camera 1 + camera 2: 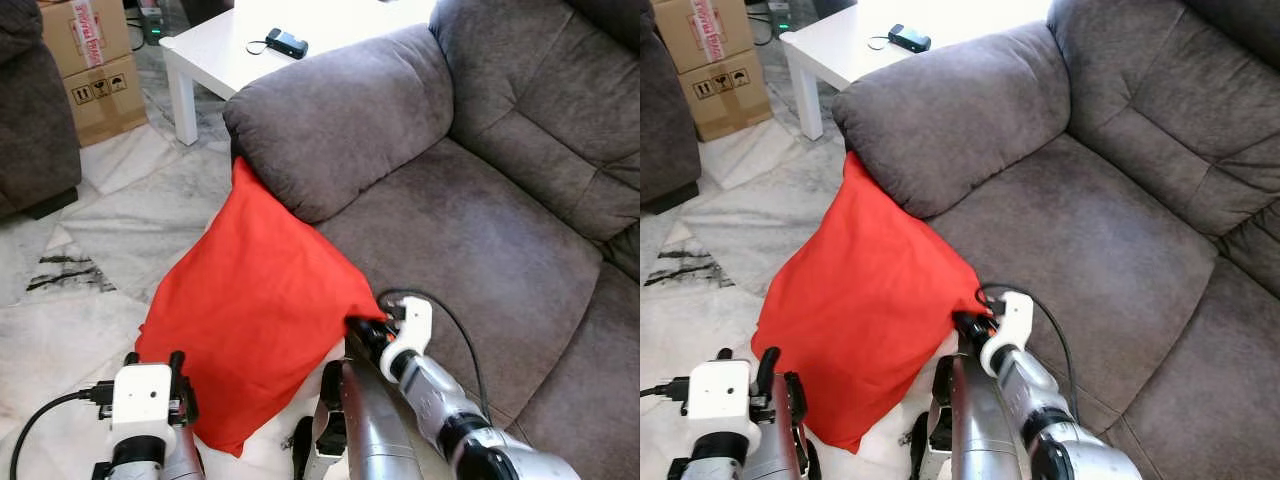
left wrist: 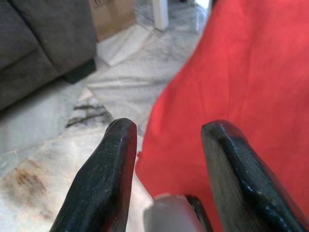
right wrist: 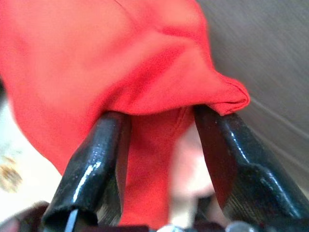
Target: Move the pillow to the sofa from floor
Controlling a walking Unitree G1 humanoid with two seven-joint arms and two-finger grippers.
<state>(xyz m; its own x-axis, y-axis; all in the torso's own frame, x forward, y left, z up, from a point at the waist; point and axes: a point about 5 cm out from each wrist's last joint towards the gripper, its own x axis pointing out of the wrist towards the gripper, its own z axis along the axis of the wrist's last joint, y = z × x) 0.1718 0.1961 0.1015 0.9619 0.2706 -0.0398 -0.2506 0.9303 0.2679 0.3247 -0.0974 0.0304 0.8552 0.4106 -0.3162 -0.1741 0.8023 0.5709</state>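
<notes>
Red pillow (image 1: 245, 310) propped on the marble floor (image 1: 110, 230) against the grey sofa (image 1: 470, 230) — its right corner sits between the right gripper's (image 3: 161, 121) parted fingers.

The left gripper (image 2: 166, 140) hovers apart, just beside the pillow's left edge. The pillow's bottom tip is visible between the arms. Behind stand a white table (image 1: 230, 45) and cardboard boxes (image 1: 90, 60).

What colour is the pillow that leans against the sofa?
The pillow is plain red with no pattern; the left eye view shows it best.
</notes>
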